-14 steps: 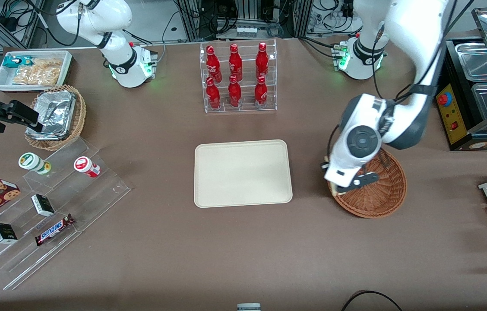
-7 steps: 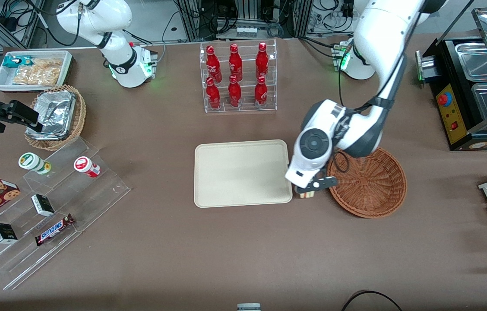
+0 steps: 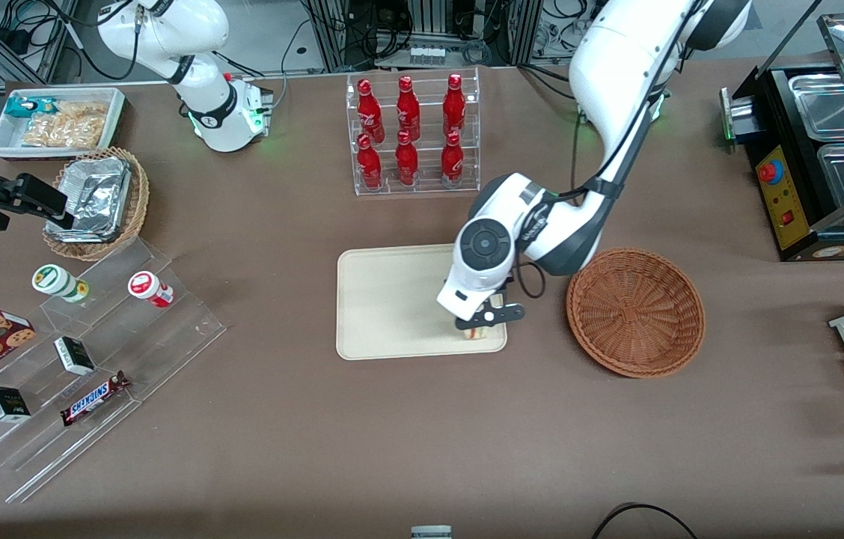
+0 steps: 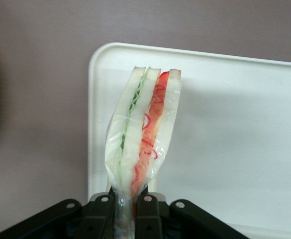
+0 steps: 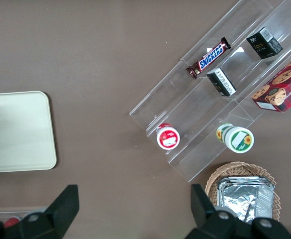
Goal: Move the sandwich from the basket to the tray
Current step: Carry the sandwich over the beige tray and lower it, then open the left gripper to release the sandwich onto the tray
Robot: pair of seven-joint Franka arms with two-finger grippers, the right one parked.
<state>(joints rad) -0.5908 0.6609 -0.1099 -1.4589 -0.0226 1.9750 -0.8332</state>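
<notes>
My left gripper hangs over the tray's corner nearest the basket and the front camera, shut on the sandwich. In the left wrist view the sandwich is a plastic-wrapped wedge of pale bread with green and red filling, pinched at its narrow end between the black fingers of the gripper. The cream tray lies under it, and the same tray fills the background of the wrist view. The reddish-brown wicker basket stands beside the tray toward the working arm's end, with nothing in it.
A clear rack of red bottles stands farther from the front camera than the tray. Toward the parked arm's end are a tan wicker basket with foil containers, a white bin of snacks and clear steps with snacks. A black food warmer sits past the basket.
The left arm has carried the sandwich out of the basket, across the table gap, and over the tray's near corner. The basket is left bare.
</notes>
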